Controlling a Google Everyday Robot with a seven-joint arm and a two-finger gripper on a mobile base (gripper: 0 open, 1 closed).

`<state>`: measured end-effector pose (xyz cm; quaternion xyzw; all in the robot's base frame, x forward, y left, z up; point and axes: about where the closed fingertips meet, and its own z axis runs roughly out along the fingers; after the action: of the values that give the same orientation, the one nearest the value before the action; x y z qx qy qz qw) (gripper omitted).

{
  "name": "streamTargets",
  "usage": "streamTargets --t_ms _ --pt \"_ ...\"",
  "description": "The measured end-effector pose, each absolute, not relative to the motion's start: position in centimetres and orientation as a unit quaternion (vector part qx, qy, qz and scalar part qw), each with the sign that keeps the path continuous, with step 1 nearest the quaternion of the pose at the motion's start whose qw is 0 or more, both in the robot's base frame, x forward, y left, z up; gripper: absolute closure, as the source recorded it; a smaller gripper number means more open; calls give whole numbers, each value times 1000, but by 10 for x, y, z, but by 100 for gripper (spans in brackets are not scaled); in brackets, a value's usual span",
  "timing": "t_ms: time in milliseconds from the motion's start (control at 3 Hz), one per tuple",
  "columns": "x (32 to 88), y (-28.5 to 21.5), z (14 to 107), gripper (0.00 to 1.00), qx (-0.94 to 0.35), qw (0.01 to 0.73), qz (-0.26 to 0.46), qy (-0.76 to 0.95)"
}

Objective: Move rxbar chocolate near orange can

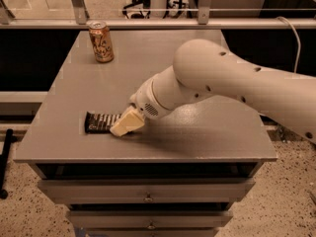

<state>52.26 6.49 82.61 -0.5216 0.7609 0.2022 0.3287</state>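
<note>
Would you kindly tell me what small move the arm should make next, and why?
Probably ease the gripper down onto the rxbar chocolate to secure a grasp. The gripper sits over one end of the bar, which lies flat near the table's front edge, while the orange can stands far off at the back.

White arm (222,78) stretches leftward and down — tool (126,124) low, angled left.

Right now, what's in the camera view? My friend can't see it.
The robot's gripper is at the right end of the rxbar chocolate, front left on the grey table. The orange can stands upright far back on the left.
</note>
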Motion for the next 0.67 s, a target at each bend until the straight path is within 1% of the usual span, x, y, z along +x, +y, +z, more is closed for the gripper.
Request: streamTargets --t_ms 333,667 --pt "524 69 826 55 -510 334 198 767" --pt "527 71 837 86 -504 349 193 766"
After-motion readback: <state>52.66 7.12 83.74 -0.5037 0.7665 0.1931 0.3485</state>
